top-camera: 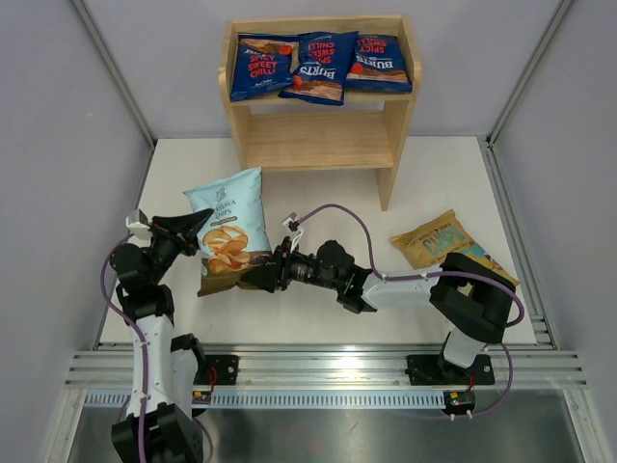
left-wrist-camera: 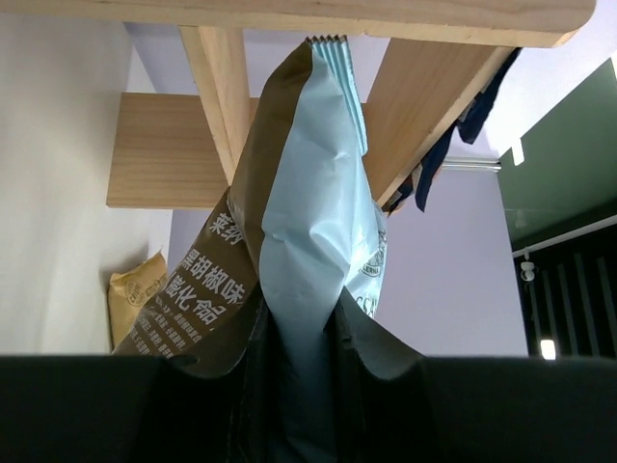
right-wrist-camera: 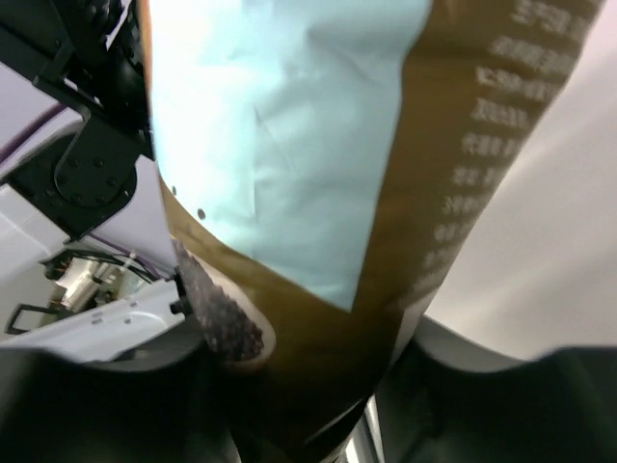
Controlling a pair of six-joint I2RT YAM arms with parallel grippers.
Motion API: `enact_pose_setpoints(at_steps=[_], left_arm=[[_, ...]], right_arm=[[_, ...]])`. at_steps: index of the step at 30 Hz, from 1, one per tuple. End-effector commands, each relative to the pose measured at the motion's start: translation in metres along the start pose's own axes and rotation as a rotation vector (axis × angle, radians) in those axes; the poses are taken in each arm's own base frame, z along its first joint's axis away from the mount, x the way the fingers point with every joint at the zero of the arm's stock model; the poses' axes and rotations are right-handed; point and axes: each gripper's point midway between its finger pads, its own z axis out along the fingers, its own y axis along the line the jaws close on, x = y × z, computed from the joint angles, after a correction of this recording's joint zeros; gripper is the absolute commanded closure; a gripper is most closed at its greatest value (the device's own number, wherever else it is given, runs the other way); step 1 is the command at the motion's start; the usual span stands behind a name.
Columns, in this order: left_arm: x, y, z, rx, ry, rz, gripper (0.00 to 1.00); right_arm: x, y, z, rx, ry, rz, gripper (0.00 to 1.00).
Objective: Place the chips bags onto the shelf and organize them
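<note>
pale blue chips bag [top-camera: 229, 227] held by left pincer [top-camera: 198, 224]; right pincer [top-camera: 265, 277] set around its bottom edge, grip unclear; white counter [top-camera: 318, 299] enclosed by grey walls [top-camera: 58, 145]

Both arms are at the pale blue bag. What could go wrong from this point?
1. The left gripper pinches the pale blue bag at one edge while the right gripper straddles its bottom corner; opposing pulls could tear it or make it slip.
2. Three dark blue bags span the top tier of the shelf, overlapping; adding this one there may push one off.
</note>
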Motion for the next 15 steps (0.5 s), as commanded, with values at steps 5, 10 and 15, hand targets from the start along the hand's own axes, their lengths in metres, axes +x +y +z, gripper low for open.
enact_pose_setpoints(at_steps=[5,10,15], left_arm=[[0.014,-0.026,-0.001,0.028,0.054,0.313,0.58],[0.017,-0.053,-0.003,0.044,0.055,0.572,0.18],[0.006,-0.047,-0.005,-0.068,0.018,0.714,0.01]], right_arm=[[-0.046,0.028,-0.024,-0.102,-0.145,-0.035,0.73],[-0.054,0.028,-0.045,-0.122,-0.113,-0.006,0.82],[-0.068,0.018,-0.068,-0.119,-0.118,0.021,0.87]])
